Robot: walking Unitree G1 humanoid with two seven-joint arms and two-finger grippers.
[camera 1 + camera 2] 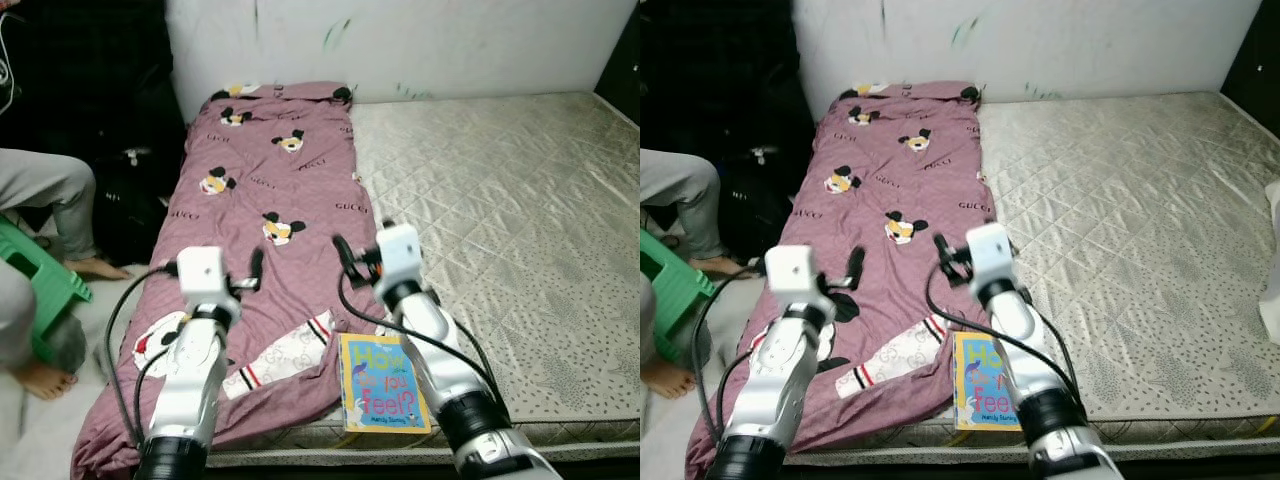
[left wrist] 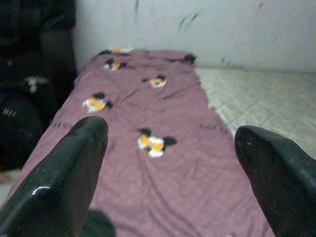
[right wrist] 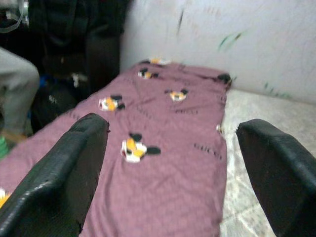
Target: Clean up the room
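Observation:
A mauve blanket point(image 1: 270, 180) printed with cartoon mice covers the left strip of a beige quilted mattress point(image 1: 500, 200), and its near end hangs over the bed's front edge. A yellow and blue picture book point(image 1: 382, 385) lies at the front edge of the mattress, just right of the blanket. My left gripper point(image 1: 248, 275) hovers open over the blanket's near part, with nothing between its fingers point(image 2: 74, 163). To its right, near the blanket's right border and beyond the book, my right gripper point(image 1: 352, 258) is also open and holds nothing; its fingers point(image 3: 64, 168) are spread wide.
A person in grey trousers point(image 1: 50, 190) sits at the left, bare feet on the floor beside a green stool point(image 1: 40, 275). Black bags point(image 1: 130, 200) stand between the person and the bed. A white wall backs the bed. Something white point(image 1: 1272, 260) shows at the far right.

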